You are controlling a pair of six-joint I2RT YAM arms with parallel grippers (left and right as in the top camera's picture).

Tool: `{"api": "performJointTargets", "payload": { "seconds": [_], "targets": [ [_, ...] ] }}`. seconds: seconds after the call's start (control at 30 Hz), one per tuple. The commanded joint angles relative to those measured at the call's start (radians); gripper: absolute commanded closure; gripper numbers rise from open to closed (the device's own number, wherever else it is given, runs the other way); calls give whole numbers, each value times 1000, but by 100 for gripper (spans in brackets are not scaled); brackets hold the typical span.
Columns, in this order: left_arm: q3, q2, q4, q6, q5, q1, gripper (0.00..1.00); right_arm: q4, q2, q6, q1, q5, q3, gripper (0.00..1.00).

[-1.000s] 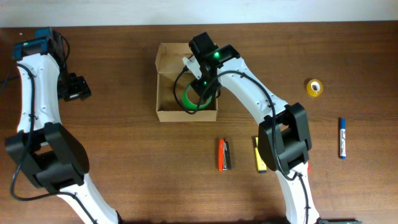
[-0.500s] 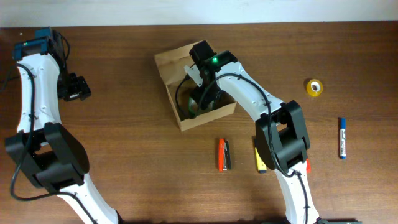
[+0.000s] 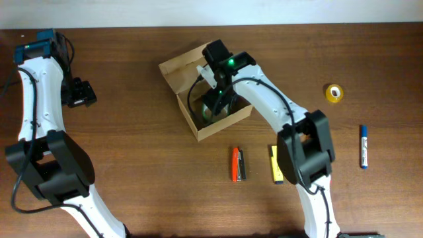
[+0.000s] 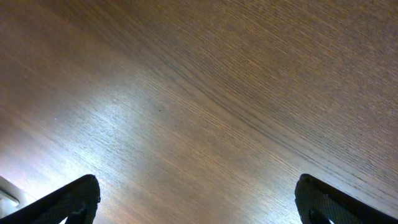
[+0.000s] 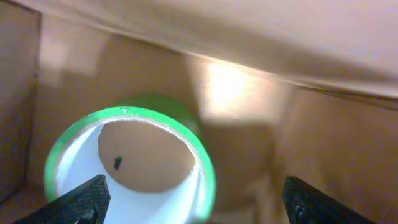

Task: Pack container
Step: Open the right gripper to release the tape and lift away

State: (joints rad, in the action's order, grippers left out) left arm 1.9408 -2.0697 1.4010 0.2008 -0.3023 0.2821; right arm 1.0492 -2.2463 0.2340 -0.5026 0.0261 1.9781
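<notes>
The right claw (image 3: 215, 106) is down inside the container (image 3: 225, 123), and in the wrist view its fingers stand spread at the two lower corners of the frame, released. The green tape roll (image 5: 158, 102) lies on the box floor between and beneath them. The left claw (image 3: 79, 92) at the upper left of the overhead frame is likewise spread wide over bare counter (image 3: 132, 165), gripping nothing.

A second ago the brown cardboard box sat square to the frame edges, with the green roll showing plainly at the claw. Now the box is turned askew at upper centre, its flap pointing to the upper left, and the roll is released.

From overhead the roll is almost wholly hidden under the right arm, and the wrist view cuts off its lower edge. The yellow object (image 3: 275, 165) at lower centre is partly covered by the arm. Beside it lies an orange-and-black piece (image 3: 238, 164) too small to name. A yellow tape roll (image 3: 335, 93) and a blue marker (image 3: 363, 147) lie at the right.

Any print on the marker is too small to read.
</notes>
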Motion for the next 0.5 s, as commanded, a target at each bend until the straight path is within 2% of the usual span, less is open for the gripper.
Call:
{"api": "performJointTargets", "payload": {
  "seconds": [0.0, 0.13, 0.27, 0.47],
  "targets": [
    [-10, 6, -3, -16, 4, 2, 0, -1, 126, -31, -2, 77, 2, 8],
    [-10, 6, -3, -16, 4, 2, 0, 14, 222, -51, 2, 97, 2, 7],
    [-10, 6, -3, -16, 4, 2, 0, 60, 318, -135, 32, 111, 2, 7],
    [-10, 6, -3, -16, 4, 2, 0, 183, 432, -297, 209, 109, 2, 7]
  ]
}}
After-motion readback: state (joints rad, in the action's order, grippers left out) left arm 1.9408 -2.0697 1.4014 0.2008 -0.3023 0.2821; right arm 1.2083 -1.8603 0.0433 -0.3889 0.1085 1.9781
